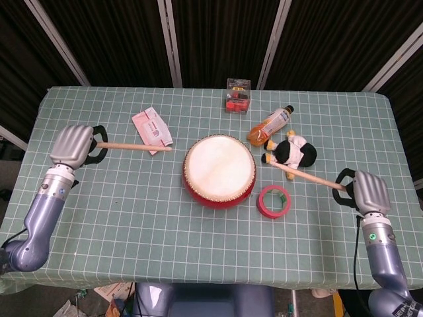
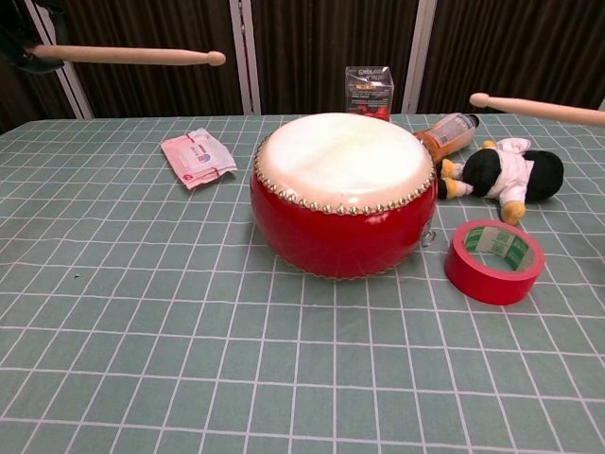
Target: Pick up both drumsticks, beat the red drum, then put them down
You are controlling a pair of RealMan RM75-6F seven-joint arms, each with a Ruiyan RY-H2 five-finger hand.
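The red drum [image 1: 219,171] with its cream skin [image 2: 342,159] stands mid-table. My left hand [image 1: 73,144] grips one wooden drumstick [image 1: 135,146], raised off the table with its tip [image 2: 216,59] pointing toward the drum, left of it. My right hand [image 1: 367,190] grips the other drumstick [image 1: 305,176], also raised; its tip [image 2: 478,99] hangs over the plush toy, right of the drum. In the chest view only a dark edge of the left hand [image 2: 21,38] shows at the top left corner, and the right hand is out of frame.
A red tape roll [image 1: 273,201] lies right of the drum. A black-and-white plush toy [image 1: 292,152] and an orange bottle [image 1: 269,124] lie behind it. A small clear box [image 1: 237,96] stands at the back edge. A pink wipes packet [image 1: 151,129] lies at the back left.
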